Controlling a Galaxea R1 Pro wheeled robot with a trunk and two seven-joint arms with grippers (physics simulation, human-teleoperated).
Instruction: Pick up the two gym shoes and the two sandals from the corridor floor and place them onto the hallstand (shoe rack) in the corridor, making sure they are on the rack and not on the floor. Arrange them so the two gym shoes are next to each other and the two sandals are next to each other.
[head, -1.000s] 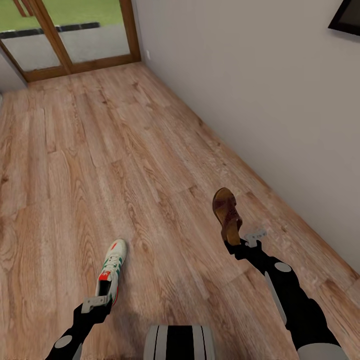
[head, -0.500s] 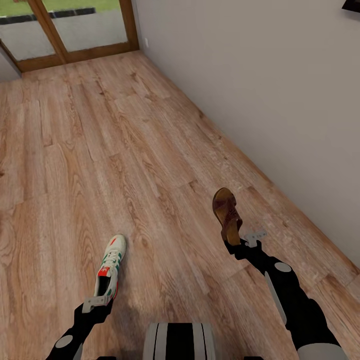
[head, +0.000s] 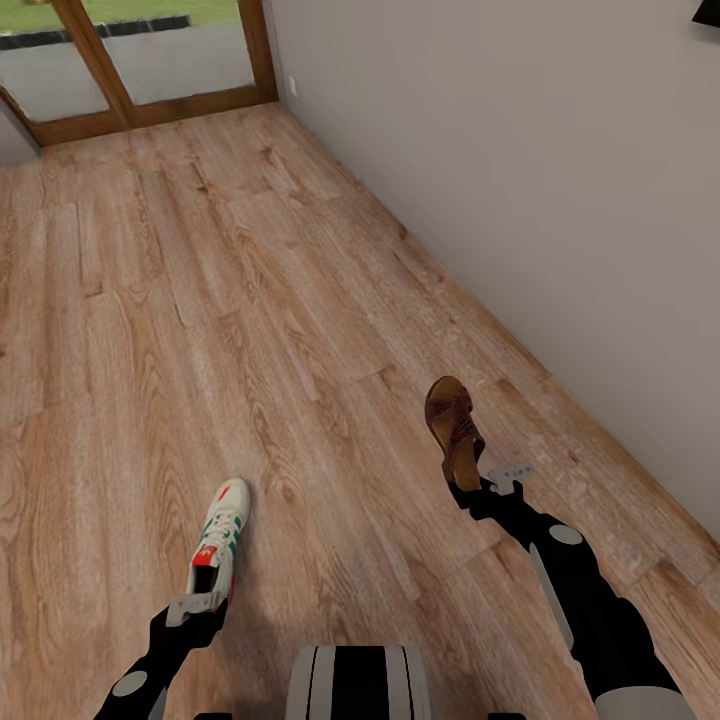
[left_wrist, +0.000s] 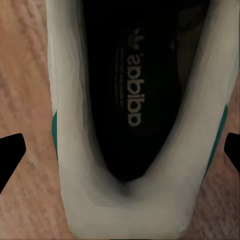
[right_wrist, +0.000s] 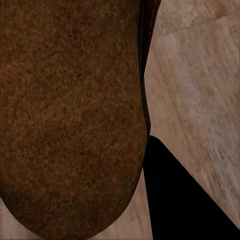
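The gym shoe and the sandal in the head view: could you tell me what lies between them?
Nothing but bare corridor floor lies between the gym shoe and the sandal, as the head view shows.

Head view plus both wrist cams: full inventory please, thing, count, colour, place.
gym shoe: 1, white with green stripes and red patches, heel between left gripper's open fingers
sandal: 1, brown, heel end in right gripper
corridor floor: 1, light brown wood planks, underfoot
wall: 1, grey, along the right
glass door: 1, brown wooden frame, far end
left gripper: 1, black fingers on a black arm, open around the shoe's heel
right gripper: 1, same colours, shut on the sandal
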